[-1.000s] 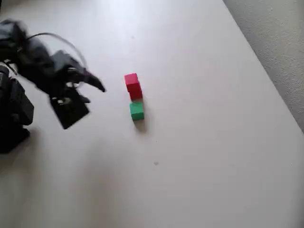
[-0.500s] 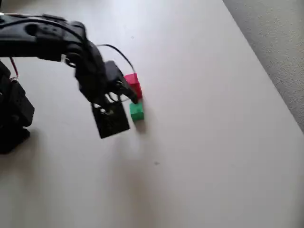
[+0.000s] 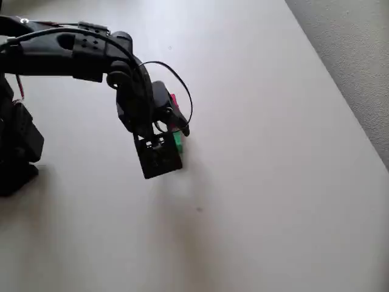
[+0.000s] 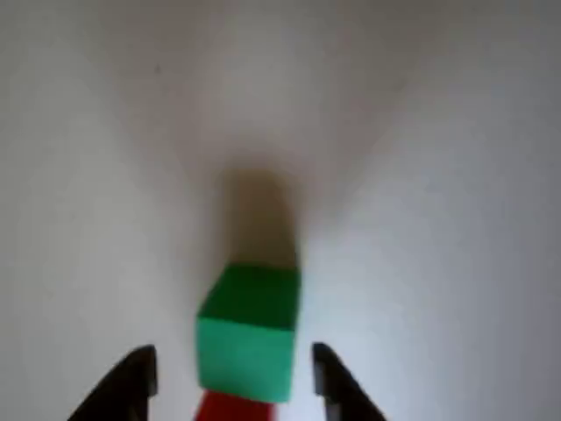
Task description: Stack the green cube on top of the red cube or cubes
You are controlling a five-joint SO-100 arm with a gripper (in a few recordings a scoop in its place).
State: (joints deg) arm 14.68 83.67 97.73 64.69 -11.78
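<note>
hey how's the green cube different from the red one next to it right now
Colour: the green cube is bright green, the red cube red. Position: in the wrist view the green cube sits between the open gripper fingertips, the red cube at the frame's bottom edge. Visibility: the green cube shows two whole faces, the red only a sliver. Both rest on the table, touching.

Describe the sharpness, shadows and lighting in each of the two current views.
Wrist view: soft, slightly blurred; the green cube casts a dark smeared shadow up-frame on the table, and the gripper fingertips are dark silhouettes. Overhead view: even, diffuse light with no glare; the arm casts only a faint shadow, and the gripper covers most of the red cube.
</note>
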